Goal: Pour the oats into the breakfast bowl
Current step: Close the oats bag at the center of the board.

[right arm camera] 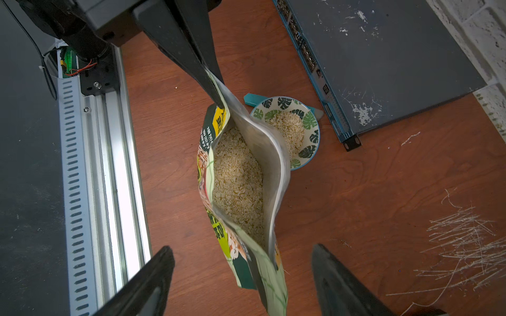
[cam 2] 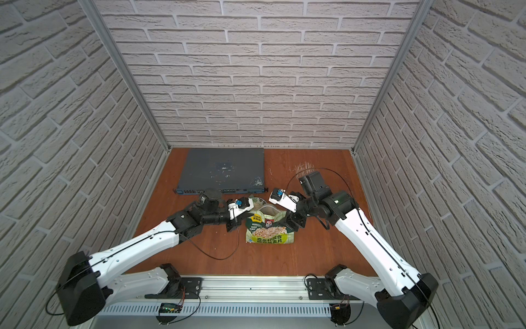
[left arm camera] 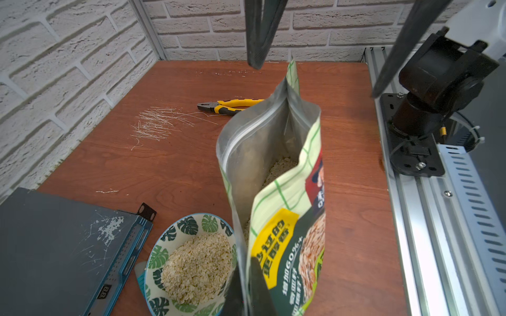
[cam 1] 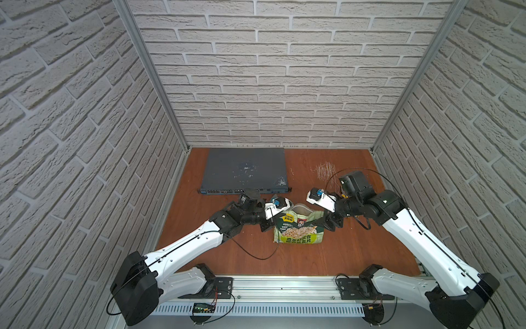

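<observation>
Network switch (cam 1: 244, 171): flat grey-blue box, paint chipped, at the back left of the table (cam 1: 341, 256). It lay clear of the work and played no part in the pour.

Left gripper (right arm camera: 216, 93): clamped on the upper corner of the pouch (cam 1: 299, 235). Both fingers were pressed flat against the checkered edge, probably to keep the soft bag from slumping.

Breakfast bowl (left arm camera: 169, 235): white with green leaf prints, on the table just behind the pouch and beside the front edge of the switch. A teal flat piece showed from under it. It sat close enough that tipping the pouch would reach it.

Oats, in bowl (left arm camera: 197, 270): a pale heap covering the bottom, well below the rim. The pour looked largely done.

Pouch: upright and apparently resting on its base, mouth gaping upward, silver lining showing.

Oats, in pouch (right arm camera: 238, 177): a good quantity remained, lying low inside, so nothing could spill in this pose.

Right gripper (right arm camera: 242, 247): jaws wide apart, straddling the pouch's far corner without touching it. The bag's weight was left to the table and the left arm.

Pliers (left arm camera: 232, 105): yellow-handled, lying flat beyond the pouch, unused.

Scratch marks (cam 1: 324, 171): pale scoring on the back right of the table.
</observation>
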You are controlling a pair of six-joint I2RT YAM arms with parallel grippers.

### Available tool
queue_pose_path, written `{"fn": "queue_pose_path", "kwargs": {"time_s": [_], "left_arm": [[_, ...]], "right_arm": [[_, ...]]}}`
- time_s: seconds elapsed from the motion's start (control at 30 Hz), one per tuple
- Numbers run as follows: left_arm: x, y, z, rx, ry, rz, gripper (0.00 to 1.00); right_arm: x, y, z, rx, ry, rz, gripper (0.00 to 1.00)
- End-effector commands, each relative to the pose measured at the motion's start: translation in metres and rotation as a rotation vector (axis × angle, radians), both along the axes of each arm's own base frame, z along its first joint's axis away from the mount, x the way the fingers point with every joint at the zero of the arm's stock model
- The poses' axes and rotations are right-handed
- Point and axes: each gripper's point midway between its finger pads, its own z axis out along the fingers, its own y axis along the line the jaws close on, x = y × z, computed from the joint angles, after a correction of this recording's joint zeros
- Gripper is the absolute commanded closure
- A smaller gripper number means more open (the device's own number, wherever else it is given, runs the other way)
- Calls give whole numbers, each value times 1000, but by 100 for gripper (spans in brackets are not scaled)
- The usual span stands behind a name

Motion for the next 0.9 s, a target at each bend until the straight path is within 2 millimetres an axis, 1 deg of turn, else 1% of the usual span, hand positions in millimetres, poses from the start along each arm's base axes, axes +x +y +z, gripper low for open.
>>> {"fn": "queue_pose_path", "kwargs": {"time_s": [0.0, 0.07, 0.13, 0.17, 0.27, 0.3, 0.37, 0.47, 0.53, 0.6, 0.63, 0.7, 0.87], "left_arm": [[7, -1, 23, -67, -130, 12, 100], [7, 0, 24, -78, -147, 22, 100], [9, 3, 24, -82, -158, 44, 100], [9, 5, 24, -83, -162, 52, 100], [10, 10, 22, -86, -160, 81, 100], [10, 12, 21, -86, -159, 93, 100], [11, 17, 17, -81, -151, 120, 100], [13, 27, 11, -68, -145, 171, 100], [15, 35, 6, -57, -148, 212, 100], [17, 40, 3, -48, -154, 239, 100], [17, 41, 3, -46, -159, 245, 100], [17, 40, 7, -51, -168, 237, 100], [21, 27, 19, -67, -176, 196, 100]], "right_arm": [[12, 11, -6, -29, -22, 40, 18], [16, 16, -9, -43, -17, 57, 23], [19, 16, -14, -76, 4, 57, 37], [20, 14, -16, -98, 11, 53, 47], [11, 0, -24, -180, 80, 43, 90], [9, -6, -27, -205, 93, 32, 96], [7, -19, -33, -260, 103, -4, 97], [13, -45, -38, -351, 78, -100, 97], [18, -58, -35, -382, 42, -157, 97], [25, -64, -32, -394, -1, -197, 97], [26, -64, -30, -388, -14, -201, 97], [25, -56, -28, -348, -18, -184, 97], [14, -19, -30, -234, -6, -62, 94]]}}
